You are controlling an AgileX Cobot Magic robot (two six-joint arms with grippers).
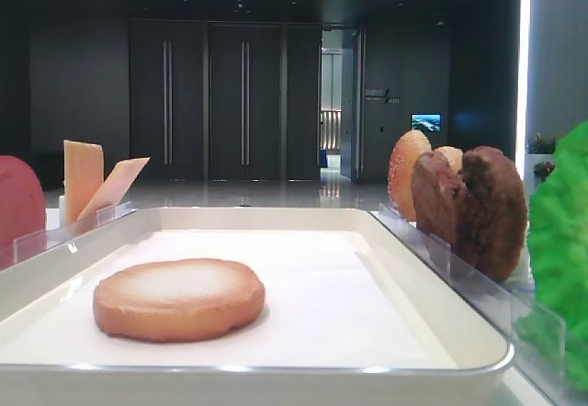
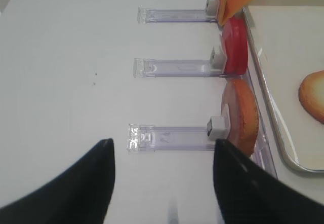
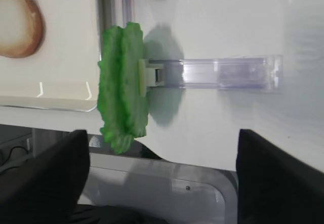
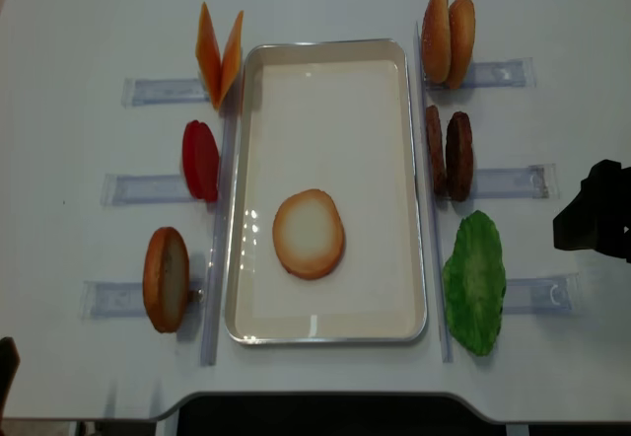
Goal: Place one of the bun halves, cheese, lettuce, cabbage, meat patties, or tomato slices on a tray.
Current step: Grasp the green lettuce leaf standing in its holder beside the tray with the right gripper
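one bun half (image 4: pixel 309 233) already lies flat, pale face up, on the white tray (image 4: pixel 325 51), so the next layer looks to be the lettuce (image 4: pixel 474 281) — it stands on edge in a clear plastic holder (image 3: pixel 223 73) just outside the tray's right rim, at the near end of the right-hand row.

the right gripper (image 3: pixel 162 183) is the nearer tool by far. in its wrist view the two dark fingers (image 3: pixel 45 183) stand wide apart with nothing between them, and the lettuce sits ahead of the gap, a little toward the left finger. the overhead view puts that arm's dark body (image 4: pixel 596 221) at the table's right edge, out past the holder's far end and slightly further up the table than the leaf. so the lettuce lies toward the tray from the gripper, with the holder's long axis running between them; the leaf's broad face is turned across that axis, parallel to the tray's long rim, showing the wrist camera its ruffled thin edge.

the left gripper (image 2: pixel 162 183) is likewise spread and empty, facing the upright bun half (image 2: pixel 242 115) on the far side of the tray — well apart from the lettuce, so i judge it poorly placed for this pick.
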